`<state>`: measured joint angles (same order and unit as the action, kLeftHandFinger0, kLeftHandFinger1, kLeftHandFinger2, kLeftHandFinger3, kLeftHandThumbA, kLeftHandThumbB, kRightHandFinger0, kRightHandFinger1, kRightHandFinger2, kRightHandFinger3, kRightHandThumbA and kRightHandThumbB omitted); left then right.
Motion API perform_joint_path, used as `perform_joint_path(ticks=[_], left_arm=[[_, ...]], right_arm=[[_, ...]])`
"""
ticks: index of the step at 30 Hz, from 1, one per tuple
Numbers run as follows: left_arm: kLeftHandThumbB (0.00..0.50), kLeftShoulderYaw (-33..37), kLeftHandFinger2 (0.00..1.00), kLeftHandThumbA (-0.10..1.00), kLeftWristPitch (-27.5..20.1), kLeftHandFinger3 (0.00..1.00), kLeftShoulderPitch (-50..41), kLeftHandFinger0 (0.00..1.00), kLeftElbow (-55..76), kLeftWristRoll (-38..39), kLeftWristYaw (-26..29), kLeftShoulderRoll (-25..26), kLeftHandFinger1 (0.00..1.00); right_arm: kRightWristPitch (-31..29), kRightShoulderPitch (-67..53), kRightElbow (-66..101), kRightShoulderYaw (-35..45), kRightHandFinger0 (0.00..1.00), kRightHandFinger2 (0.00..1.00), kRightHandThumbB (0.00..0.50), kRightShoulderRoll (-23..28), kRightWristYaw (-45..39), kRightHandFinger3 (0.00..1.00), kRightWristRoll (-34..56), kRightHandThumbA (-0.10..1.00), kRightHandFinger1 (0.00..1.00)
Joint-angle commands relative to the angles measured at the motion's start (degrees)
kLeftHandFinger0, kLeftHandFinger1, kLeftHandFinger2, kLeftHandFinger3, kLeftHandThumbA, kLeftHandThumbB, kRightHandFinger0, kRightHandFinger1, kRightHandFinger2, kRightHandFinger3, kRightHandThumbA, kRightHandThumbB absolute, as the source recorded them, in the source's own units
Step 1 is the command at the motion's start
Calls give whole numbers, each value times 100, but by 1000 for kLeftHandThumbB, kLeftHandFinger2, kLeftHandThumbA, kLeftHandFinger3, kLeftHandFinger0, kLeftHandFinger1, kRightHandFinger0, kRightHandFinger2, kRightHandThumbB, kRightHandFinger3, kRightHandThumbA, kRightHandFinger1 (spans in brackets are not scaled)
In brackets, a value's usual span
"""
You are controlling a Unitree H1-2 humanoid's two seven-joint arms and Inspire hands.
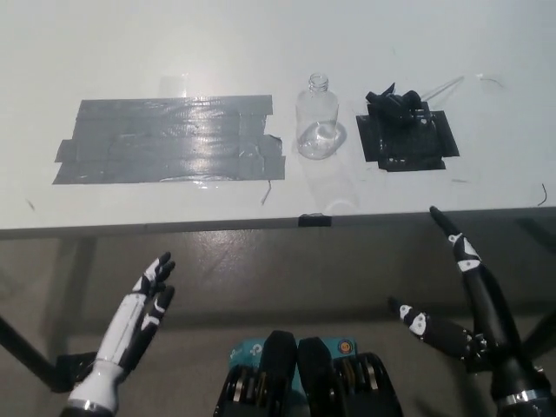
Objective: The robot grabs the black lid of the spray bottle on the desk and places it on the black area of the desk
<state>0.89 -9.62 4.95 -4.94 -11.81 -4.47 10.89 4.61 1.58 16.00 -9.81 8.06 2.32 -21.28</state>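
Note:
The black spray lid (397,103) lies on its side at the far edge of the black square patch (407,140), its thin tube pointing up and right. Just left of the patch stands the clear bottle (319,118), upright and uncapped. My black right hand (465,300) hangs open below the desk's front edge at lower right, fingers spread, holding nothing. At lower left, also below the desk edge, my white left hand (142,304) rests open.
A wide grey tape area (169,139) covers the white desk (261,52) left of the bottle. A small black tab (314,220) sits on the desk's front edge. Floor shows below the desk.

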Motion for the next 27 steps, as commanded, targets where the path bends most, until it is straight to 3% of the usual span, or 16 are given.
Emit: perform_joint_path(ticks=[1, 10, 14, 27], left_arm=[[342, -119, 1000, 1000, 5, 1000, 269, 1000, 131, 402, -106, 102, 1000], [341, -21, 1000, 1000, -28, 1000, 324, 1000, 178, 193, -40, 94, 1000], [313, 35, 1000, 1000, -110, 1000, 207, 1000, 184, 157, -60, 123, 1000], [286, 91, 1000, 1000, -244, 1000, -508, 1000, 201, 169, -12, 152, 1000]], right_arm=[[-993, 126, -492, 353, 1000, 1000, 180, -127, 295, 1000, 610, 758, 1000], [-1060, 171, -744, 537, 1000, 1000, 162, -121, -34, 1000, 934, 808, 1000], [-1053, -6, -745, 520, 1000, 1000, 164, -120, -84, 1000, 994, 835, 1000], [-1187, -575, -799, 308, 1000, 1000, 150, -112, -187, 1000, 885, 814, 1000]])
